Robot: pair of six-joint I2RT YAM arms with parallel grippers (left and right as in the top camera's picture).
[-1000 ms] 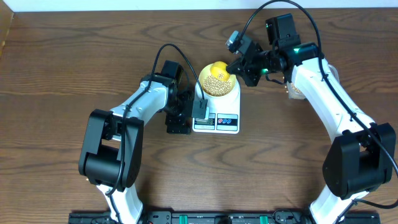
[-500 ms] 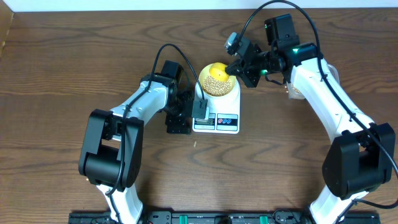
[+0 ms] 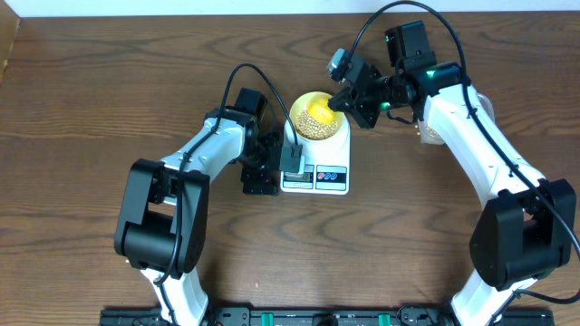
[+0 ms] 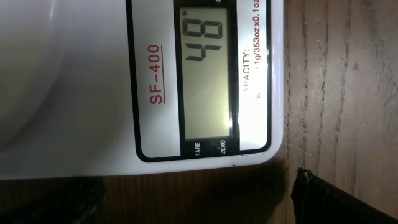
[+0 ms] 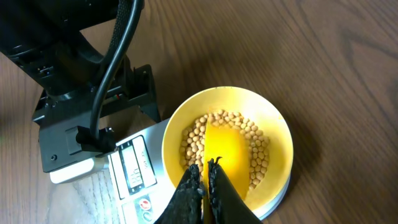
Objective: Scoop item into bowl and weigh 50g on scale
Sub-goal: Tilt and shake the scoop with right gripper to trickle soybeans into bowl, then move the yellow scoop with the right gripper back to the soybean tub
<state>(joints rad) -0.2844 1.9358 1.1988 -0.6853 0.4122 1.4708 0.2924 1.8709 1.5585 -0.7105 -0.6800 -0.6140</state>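
Overhead, L to R: left claw (image 3: 276,172) spread wide, empty, at the scale (image 3: 331,181) edge; display (image 4: 208,74) reads 48. On the scale sits the bowl (image 5: 283,140) w/ beans (image 5: 193,143) inside. Right claw (image 5: 204,171) pinched on scoop (image 5: 225,149) handle, over bowl. Beans look light, hard and apt to roll, so tip a few at a time and grip scoop by handle only.

Bright even light, soft shadows, mild close-range blur

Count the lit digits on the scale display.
2. On the scale's display, left wrist view: a 4 nearer the TARE/ZERO labels, an 8 beyond it towards the frame's top. None hidden.
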